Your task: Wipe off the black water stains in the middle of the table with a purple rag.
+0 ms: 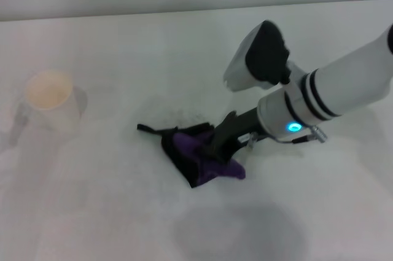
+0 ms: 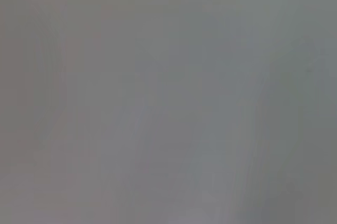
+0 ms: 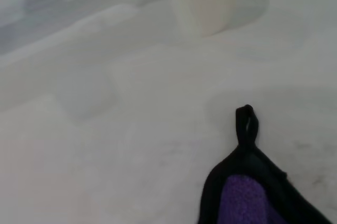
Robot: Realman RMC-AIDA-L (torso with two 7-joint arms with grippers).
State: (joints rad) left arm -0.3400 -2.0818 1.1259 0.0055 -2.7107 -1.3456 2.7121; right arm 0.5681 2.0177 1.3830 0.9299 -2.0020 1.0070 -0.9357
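The purple rag lies crumpled on the white table near its middle, with black edging and a black corner loop pointing left. My right gripper reaches in from the right and is shut on the rag, pressing it to the tabletop. In the right wrist view the rag and its loop show close up. The black blot is not visible; only faint grey speckles show just behind the rag. My left gripper is out of view; its wrist view shows only a plain grey surface.
A white paper cup stands at the left of the table; it also shows in the right wrist view. The table's far edge runs along the back.
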